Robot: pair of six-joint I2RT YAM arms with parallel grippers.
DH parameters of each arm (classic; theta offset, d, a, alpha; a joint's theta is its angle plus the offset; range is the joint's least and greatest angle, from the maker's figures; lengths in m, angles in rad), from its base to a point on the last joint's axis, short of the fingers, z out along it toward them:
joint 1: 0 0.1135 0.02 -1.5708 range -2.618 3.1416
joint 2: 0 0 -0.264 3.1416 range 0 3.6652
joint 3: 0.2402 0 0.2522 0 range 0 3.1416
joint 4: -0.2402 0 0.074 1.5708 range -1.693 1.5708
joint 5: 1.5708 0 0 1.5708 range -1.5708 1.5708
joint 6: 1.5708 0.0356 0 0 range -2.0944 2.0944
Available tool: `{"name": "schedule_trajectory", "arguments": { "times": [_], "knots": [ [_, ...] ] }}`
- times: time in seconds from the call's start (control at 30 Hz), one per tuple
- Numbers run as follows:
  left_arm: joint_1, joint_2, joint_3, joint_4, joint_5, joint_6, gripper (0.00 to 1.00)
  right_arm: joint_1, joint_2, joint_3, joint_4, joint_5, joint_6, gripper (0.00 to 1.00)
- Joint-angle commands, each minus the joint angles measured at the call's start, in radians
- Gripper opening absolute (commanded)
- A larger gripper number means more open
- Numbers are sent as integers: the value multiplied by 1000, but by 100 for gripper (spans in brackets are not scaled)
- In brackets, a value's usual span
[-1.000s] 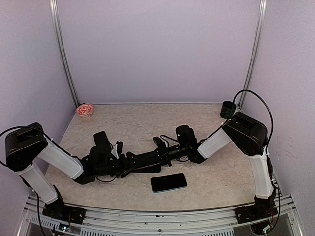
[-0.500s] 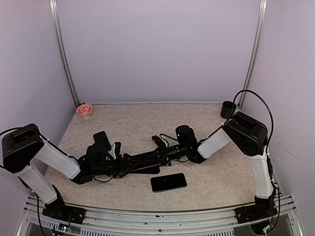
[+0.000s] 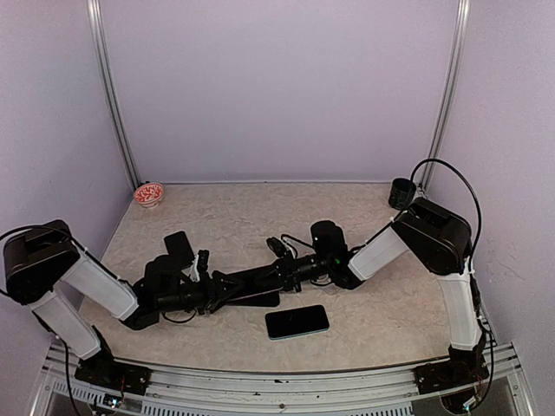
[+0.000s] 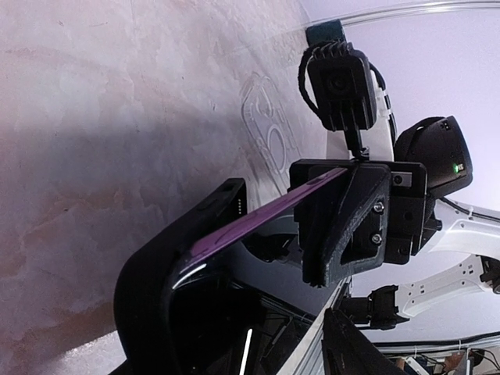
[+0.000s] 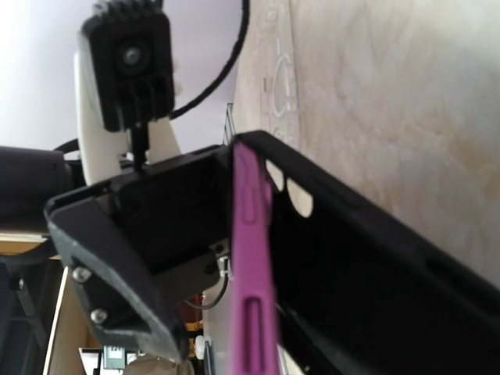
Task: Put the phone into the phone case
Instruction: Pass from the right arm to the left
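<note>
At the middle of the desk (image 3: 243, 217), phone case (image 3: 253, 289), black, with a purple-edged phone partly in it, sits between both pincers. Right pincer (image 3: 279, 270) clamped tight on its right end. Left pincer (image 3: 220, 288) fingers straddle the other end; gripping or just around it, cannot tell. Another phone flat on desk, dark face up, near front edge, just in front of case, not touching.

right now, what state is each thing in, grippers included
phone case: phone partly in it, held on edge between the two grippers
phone: purple-edged, partly in the case
other phone: lying flat on the table, dark face up, not held
right gripper: shut on the phone case
left gripper: jaws around the case's other end, grip unclear
red bowl: upright, far left corner
black cup: upright, far right corner
</note>
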Motion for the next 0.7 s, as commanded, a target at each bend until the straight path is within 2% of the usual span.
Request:
{"name": "schedule_trajectory", "arguments": {
  "times": [0.0, 0.27, 0.47, 0.67],
  "knots": [
    [-7, 24, 14, 271, 43, -12, 57, 18, 0, -13, -32, 27, 29, 5],
    [-12, 75, 6, 315, 50, -31, 51, 20, -12, -8, -130, 37, -28, 18],
    [-12, 59, 5, 293, 40, -22, 40, 18, -30, -4, -185, 42, -67, 25],
    [-12, 49, 5, 282, 43, -17, 29, 15, -45, 35, -336, 59, -156, 28]
  ]
}}
